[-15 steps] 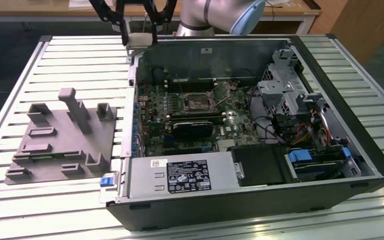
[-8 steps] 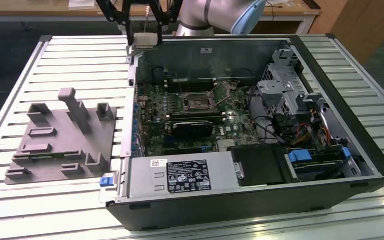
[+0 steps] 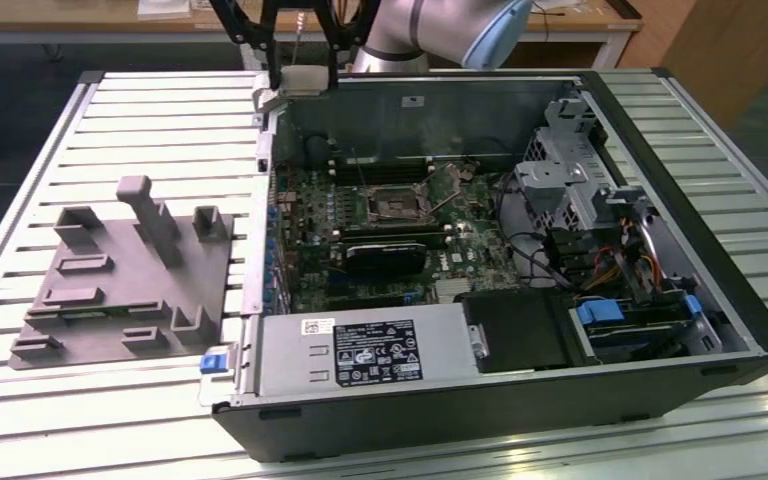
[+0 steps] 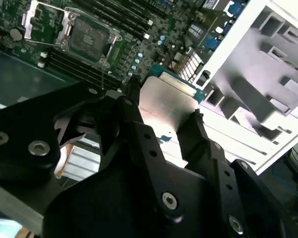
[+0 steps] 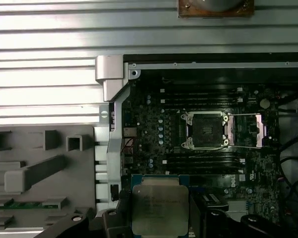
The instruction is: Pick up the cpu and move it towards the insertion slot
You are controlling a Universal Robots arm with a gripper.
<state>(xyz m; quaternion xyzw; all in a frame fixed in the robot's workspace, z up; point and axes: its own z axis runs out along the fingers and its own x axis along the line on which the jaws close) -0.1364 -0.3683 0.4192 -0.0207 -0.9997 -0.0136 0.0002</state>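
Note:
My gripper [image 3: 300,72] hangs above the far corner of the open computer case, on the exterior view's left, and is shut on the cpu [image 3: 303,82]. In both wrist views the cpu [image 4: 165,99] [image 5: 158,206] is a flat square chip with a silver metal top, clamped at two opposite edges by the black fingers [image 4: 139,124]. The insertion slot [image 3: 394,205] is a shiny metal frame around a dark centre on the motherboard. It lies inside the case, below and away from the chip [image 5: 206,130] [image 4: 87,37]. Its lid is swung open to one side [image 5: 248,130].
No case wall stands between the gripper and the board. A grey plastic fixture [image 3: 131,270] lies on the slatted table on the exterior view's left. A black card [image 3: 384,250], the power supply [image 3: 357,350], the drive cage [image 3: 564,170] and cables [image 3: 611,260] crowd the case.

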